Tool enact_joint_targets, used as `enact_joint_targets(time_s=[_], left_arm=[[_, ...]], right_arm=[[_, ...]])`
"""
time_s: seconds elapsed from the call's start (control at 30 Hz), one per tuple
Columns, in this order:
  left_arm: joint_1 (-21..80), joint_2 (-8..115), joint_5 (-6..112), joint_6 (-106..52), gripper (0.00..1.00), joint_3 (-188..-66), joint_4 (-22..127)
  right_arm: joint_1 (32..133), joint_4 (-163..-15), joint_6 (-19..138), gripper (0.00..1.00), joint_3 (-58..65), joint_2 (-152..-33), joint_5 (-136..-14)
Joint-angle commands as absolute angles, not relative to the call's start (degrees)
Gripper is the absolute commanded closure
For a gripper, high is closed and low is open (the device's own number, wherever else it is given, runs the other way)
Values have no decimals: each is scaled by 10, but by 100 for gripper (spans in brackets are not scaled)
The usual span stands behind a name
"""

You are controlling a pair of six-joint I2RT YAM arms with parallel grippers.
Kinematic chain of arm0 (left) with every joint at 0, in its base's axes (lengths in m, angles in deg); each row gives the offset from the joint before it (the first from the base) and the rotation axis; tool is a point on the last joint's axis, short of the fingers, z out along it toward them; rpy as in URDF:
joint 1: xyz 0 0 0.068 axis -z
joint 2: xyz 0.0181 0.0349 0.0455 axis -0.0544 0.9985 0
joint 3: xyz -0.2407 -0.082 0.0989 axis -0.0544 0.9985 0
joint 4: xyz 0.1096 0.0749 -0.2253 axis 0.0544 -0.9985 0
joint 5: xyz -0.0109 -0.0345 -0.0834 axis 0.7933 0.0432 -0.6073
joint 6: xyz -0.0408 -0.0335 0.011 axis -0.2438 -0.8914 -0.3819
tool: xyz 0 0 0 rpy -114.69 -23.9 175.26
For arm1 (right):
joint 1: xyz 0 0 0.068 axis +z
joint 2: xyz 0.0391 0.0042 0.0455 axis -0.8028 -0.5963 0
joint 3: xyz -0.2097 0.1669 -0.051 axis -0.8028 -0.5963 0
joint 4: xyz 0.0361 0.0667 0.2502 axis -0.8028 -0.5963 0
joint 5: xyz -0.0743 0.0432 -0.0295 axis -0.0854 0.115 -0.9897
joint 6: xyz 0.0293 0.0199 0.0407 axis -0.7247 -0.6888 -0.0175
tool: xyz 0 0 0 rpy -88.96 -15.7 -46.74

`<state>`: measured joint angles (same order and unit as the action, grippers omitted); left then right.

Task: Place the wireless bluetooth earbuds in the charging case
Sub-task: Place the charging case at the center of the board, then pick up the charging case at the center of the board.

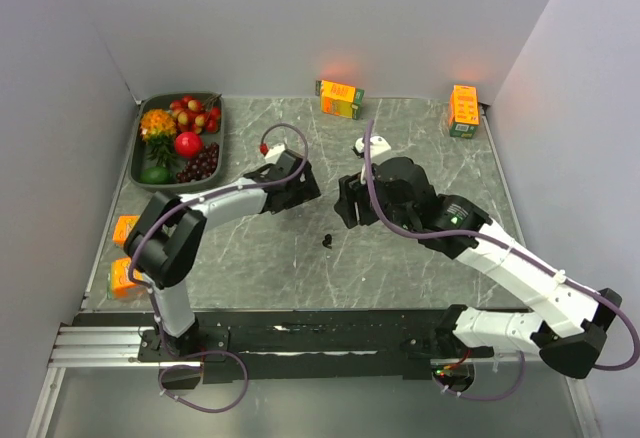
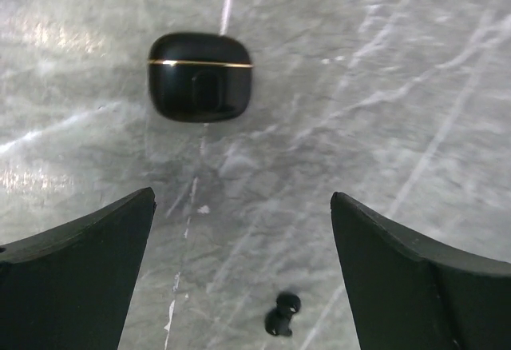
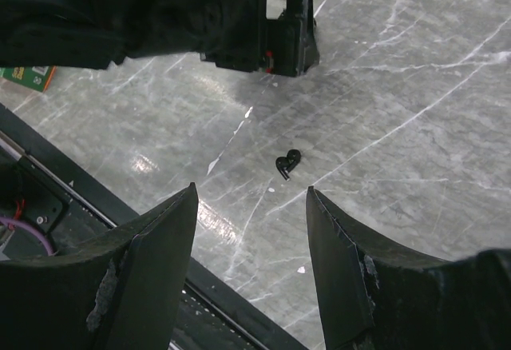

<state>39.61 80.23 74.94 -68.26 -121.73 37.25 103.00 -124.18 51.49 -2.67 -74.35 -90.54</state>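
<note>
A: Where is the earbud lying?

B: You're looking at one black earbud (image 3: 287,164) lying loose on the table (image 3: 415,86), touching neither end effector. In the left wrist view the case (image 2: 200,76) is sitting shut, apart from the earbud and farther out.

A: And the end effectors?

B: Your left end effector (image 2: 243,194) is hanging spread wide, gripping nothing. Your right end effector (image 3: 251,188) is hovering spread too, empty, with the earbud showing just past its tips.
</note>
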Motion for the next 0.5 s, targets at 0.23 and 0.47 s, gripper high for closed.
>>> enact_joint_targets(time_s=[0.23,0.47], left_arm=[[387,837,843,-714,3,-1259,332],[374,896,833,-672,7,-1310,322]], right_arm=[[1028,-1223,511,36,-51,-711,-926],[1027,-1227,517,36,-50,-701,-937]])
